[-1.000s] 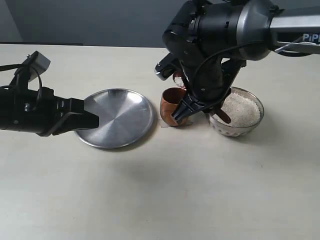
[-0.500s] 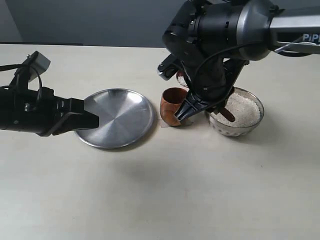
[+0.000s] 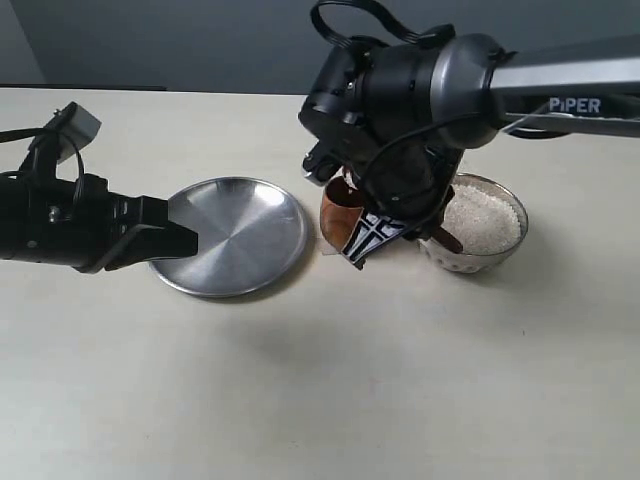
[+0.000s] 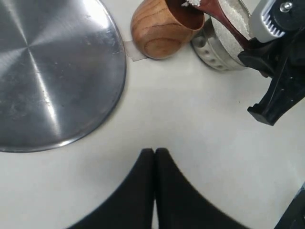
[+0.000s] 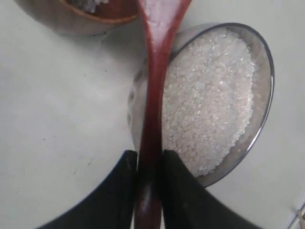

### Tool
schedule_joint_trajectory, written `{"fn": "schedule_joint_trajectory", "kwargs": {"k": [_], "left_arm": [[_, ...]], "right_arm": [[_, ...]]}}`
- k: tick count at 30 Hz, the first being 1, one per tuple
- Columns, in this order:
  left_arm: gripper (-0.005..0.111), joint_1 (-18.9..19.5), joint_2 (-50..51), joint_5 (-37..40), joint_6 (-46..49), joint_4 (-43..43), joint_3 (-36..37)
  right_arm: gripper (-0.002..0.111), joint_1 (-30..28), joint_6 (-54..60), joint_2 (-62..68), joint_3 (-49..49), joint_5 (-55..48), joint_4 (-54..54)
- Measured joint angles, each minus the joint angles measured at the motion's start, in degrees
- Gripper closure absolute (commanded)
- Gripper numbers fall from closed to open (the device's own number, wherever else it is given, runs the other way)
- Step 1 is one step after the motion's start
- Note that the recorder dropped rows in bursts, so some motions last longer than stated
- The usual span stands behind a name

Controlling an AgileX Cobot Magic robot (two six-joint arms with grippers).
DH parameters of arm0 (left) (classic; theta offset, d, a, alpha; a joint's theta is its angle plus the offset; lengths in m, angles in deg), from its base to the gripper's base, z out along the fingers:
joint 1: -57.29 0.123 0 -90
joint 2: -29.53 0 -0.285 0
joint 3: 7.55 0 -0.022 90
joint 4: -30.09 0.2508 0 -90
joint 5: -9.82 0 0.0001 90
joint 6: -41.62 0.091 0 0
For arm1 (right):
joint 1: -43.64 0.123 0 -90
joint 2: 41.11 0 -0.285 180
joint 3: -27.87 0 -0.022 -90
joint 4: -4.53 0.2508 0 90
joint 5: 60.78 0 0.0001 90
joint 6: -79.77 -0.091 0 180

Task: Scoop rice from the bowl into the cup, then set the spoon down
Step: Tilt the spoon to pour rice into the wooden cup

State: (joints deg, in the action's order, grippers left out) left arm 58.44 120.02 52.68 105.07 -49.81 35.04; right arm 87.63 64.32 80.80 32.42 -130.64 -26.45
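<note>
Right wrist view: my right jaws are clamped on the thin handle of the spoon (image 5: pixel 151 109), narrowed to just the handle's width. The spoon's head reaches over the mouth of the cup (image 5: pixel 62 21) with a few white grains on it. The bowl (image 5: pixel 262 105) stands just beside the cup, heaped with rice (image 5: pixel 205 105), and the handle crosses the bowl's rim on the cup's side. My left jaws are pressed together with nothing between them, above the bench (image 4: pixel 200 124), with the steel plate (image 4: pixel 47 71) between them and the cup.
</note>
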Motion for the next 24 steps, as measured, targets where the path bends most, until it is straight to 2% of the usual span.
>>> {"fn": "schedule_joint_trajectory", "kwargs": {"k": [24], "left_arm": [[0.106,0.0,0.0,0.0,0.0,0.0,0.0]], "right_arm": [[0.109,2.41,-0.25,0.56,0.0,-0.1,-4.79]]}}
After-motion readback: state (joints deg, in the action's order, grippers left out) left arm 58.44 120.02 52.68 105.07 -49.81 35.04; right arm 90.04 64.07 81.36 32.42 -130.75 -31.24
